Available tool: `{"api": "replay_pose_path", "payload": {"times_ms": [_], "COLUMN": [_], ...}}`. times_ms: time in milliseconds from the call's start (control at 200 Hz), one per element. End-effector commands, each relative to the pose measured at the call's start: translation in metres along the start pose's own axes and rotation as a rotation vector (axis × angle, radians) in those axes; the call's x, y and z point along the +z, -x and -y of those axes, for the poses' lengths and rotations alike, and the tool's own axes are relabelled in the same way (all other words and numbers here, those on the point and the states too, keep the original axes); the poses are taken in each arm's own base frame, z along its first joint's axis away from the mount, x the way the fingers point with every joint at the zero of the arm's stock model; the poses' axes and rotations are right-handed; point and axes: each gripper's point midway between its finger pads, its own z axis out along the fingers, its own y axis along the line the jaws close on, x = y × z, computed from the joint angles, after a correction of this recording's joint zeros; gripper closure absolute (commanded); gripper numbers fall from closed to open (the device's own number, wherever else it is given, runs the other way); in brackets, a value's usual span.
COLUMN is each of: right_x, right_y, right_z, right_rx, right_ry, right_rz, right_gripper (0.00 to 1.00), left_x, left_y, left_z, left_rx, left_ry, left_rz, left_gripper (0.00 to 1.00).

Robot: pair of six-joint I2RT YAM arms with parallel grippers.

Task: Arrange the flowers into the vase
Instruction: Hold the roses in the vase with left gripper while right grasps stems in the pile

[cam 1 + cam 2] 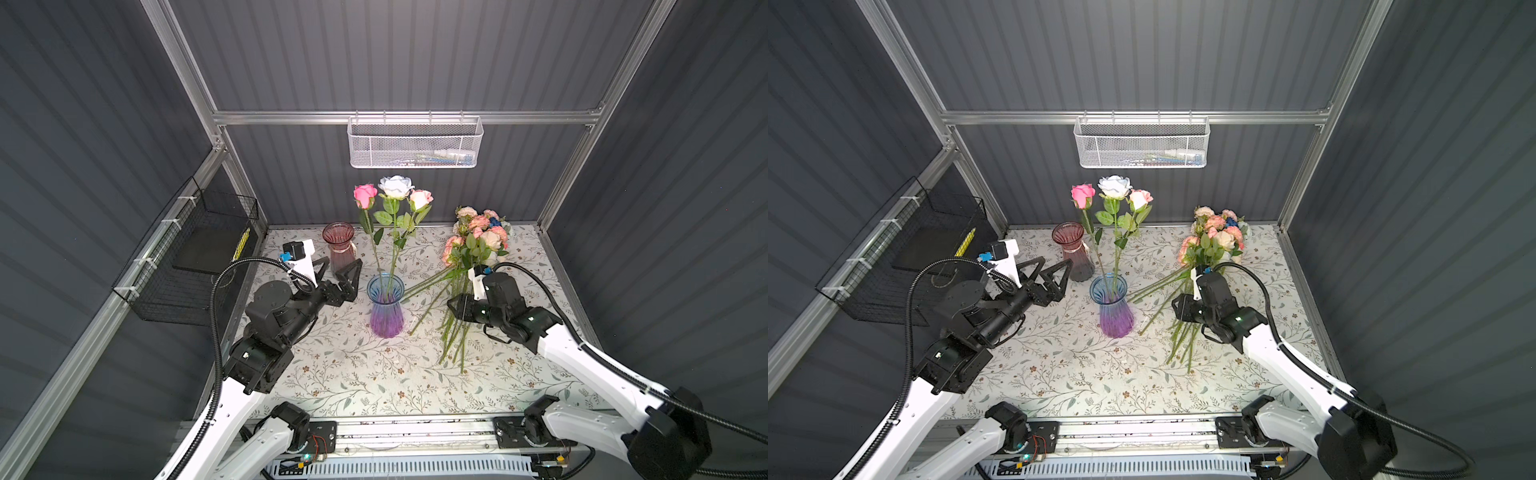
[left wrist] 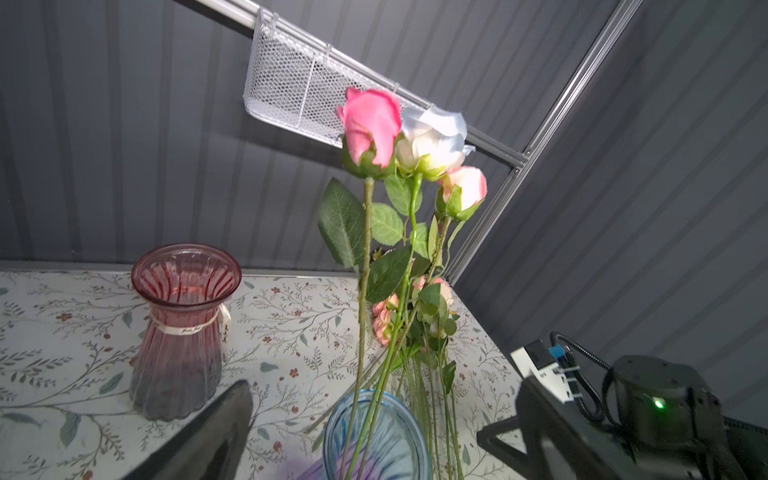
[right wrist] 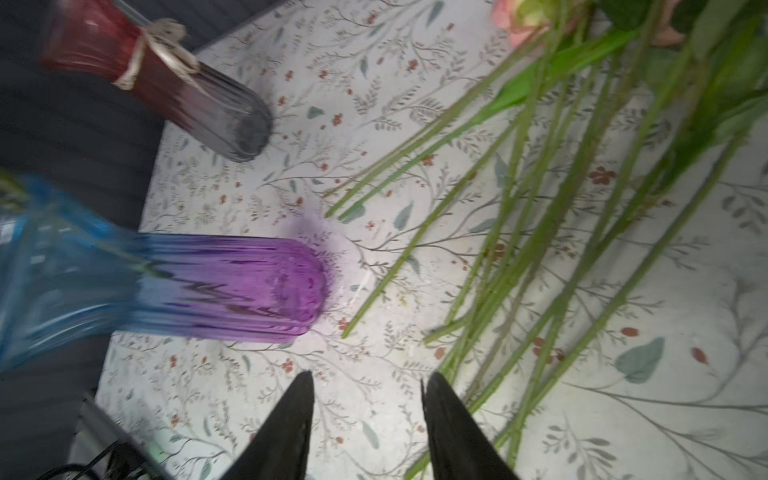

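Right hand [image 3: 368, 378] hovers low, parted and empty, at the stems of the loose flowers [image 1: 478, 241] heaped on the desk [image 1: 353, 374]. They're crowded, so it may snag several. Blue-purple vase [image 1: 386, 307] just beyond holds three tall roses [image 1: 395, 189], top-heavy; left hand [image 1: 344, 262], spread wide beside it, could tip it.

In both top views we find the widest free room on the bare tabletop [image 1: 365, 374] across the lower middle of the frame, in front of the blue-purple vase [image 1: 386, 307]. At centre right the lying flowers [image 1: 457, 286] fan their stems toward that vase and narrow the gap, with the right gripper [image 3: 370, 376], jaws apart and empty, close beside them. At centre left the spread left gripper [image 1: 344, 262] crowds the red vase [image 1: 340, 245], and three standing roses [image 1: 395, 193] fill the blue-purple vase's mouth
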Motion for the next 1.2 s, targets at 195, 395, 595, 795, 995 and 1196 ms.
{"api": "replay_pose_path", "payload": {"times_ms": [195, 395, 595, 795, 995, 1196], "right_x": [0.037, 0.056, 0.07, 0.08, 0.078, 0.053], "right_y": [0.011, 0.019, 0.02, 0.02, 0.023, 0.031], "right_z": [0.084, 0.101, 0.113, 0.117, 0.114, 0.105], "right_rx": [0.19, 0.215, 0.223, 0.217, 0.203, 0.18], "right_ry": [-0.262, -0.279, -0.301, -0.307, -0.294, -0.27], "right_rz": [-0.035, -0.039, -0.062, -0.084, -0.074, -0.007], "right_gripper": [0.63, 0.66, 0.71, 0.75, 0.94, 1.0], "left_x": [-0.012, -0.013, -0.013, -0.012, -0.012, -0.012], "left_y": [-0.022, -0.025, -0.026, -0.025, -0.025, -0.025], "left_z": [-0.011, -0.012, -0.013, -0.014, -0.014, -0.014], "left_rx": [-0.045, -0.042, -0.037, -0.03, -0.024, -0.023], "left_ry": [0.038, 0.041, 0.044, 0.049, 0.055, 0.055], "left_rz": [-0.06, -0.073, -0.074, -0.077, -0.082, -0.089], "left_gripper": [0.0, 0.0, 0.0, 0.0, 0.0, 0.0]}}
